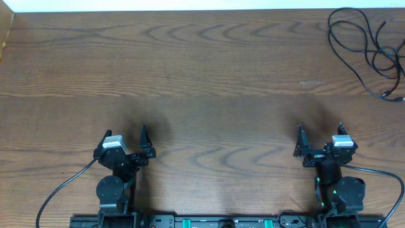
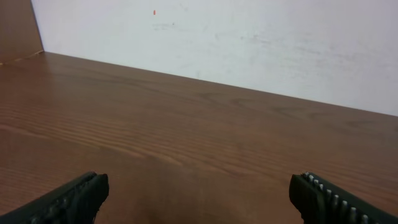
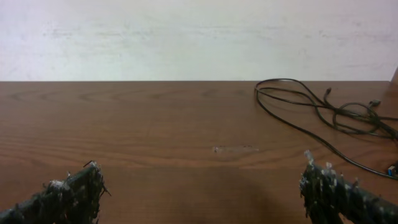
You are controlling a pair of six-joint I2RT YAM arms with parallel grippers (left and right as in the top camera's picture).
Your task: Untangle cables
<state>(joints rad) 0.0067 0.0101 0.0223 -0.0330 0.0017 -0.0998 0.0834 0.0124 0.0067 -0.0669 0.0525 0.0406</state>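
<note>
Thin black cables [image 1: 370,54] lie in tangled loops at the far right corner of the wooden table, running off the right edge. They also show in the right wrist view [image 3: 323,109], ahead and to the right. No white cable shows. My left gripper [image 1: 125,140] is open and empty near the front left; its fingers frame bare wood in the left wrist view [image 2: 199,190]. My right gripper [image 1: 320,136] is open and empty near the front right, well short of the cables, and also shows in the right wrist view [image 3: 202,186].
The wooden table [image 1: 202,82] stretches back to a white wall [image 3: 199,37]. A pale scuff mark [image 1: 312,82] lies on the wood left of the cables. Thick black arm wires [image 1: 60,190] trail from both grippers toward the front edge.
</note>
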